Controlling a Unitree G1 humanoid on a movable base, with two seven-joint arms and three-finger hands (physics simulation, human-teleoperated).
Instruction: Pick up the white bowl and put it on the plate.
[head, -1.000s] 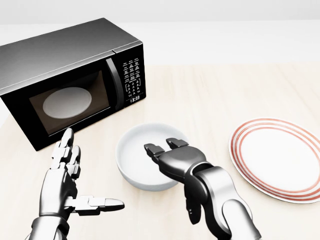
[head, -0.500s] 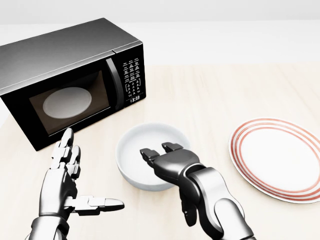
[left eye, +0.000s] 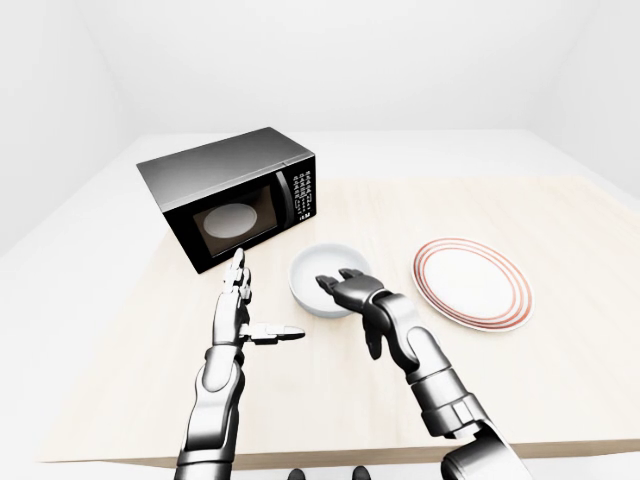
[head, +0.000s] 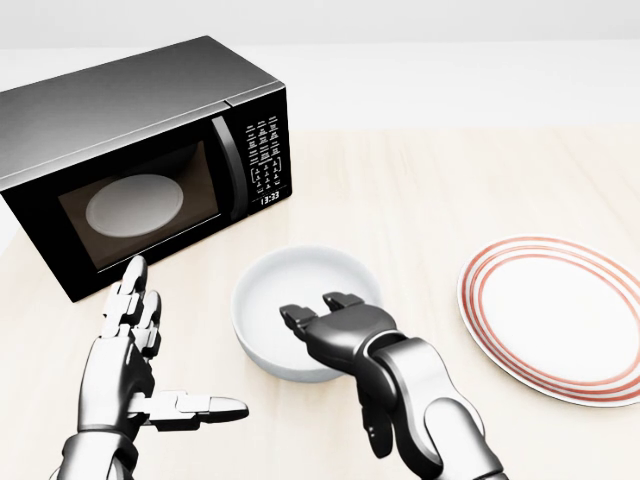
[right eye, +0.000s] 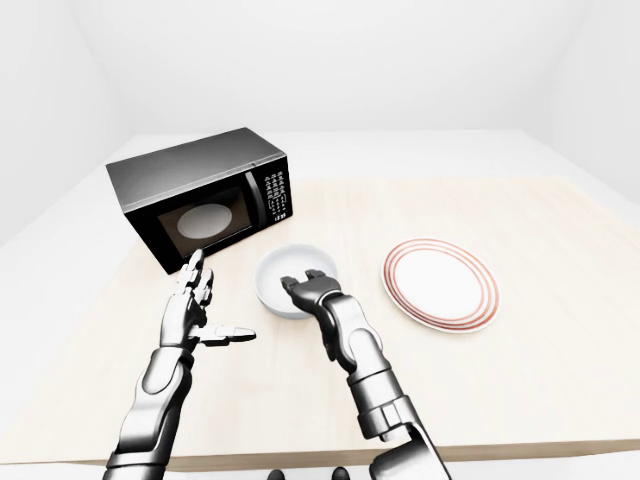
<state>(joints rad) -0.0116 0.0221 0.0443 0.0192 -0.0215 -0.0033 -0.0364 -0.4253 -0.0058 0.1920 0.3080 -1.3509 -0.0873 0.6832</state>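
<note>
Right now my right hand (head: 318, 318) hangs open-fingered over the white bowl's (head: 290, 290) near rim; the plate (head: 560, 315) lies well right. My left hand (head: 135, 345) idles open, farther off.

The right hand (left eye: 345, 288) is held over the near rim of the white bowl (left eye: 325, 275), fingers (left eye: 329, 282) spread. The plate (left eye: 472, 283) is seen apart, to its right, on the desk (left eye: 560, 220).
</note>
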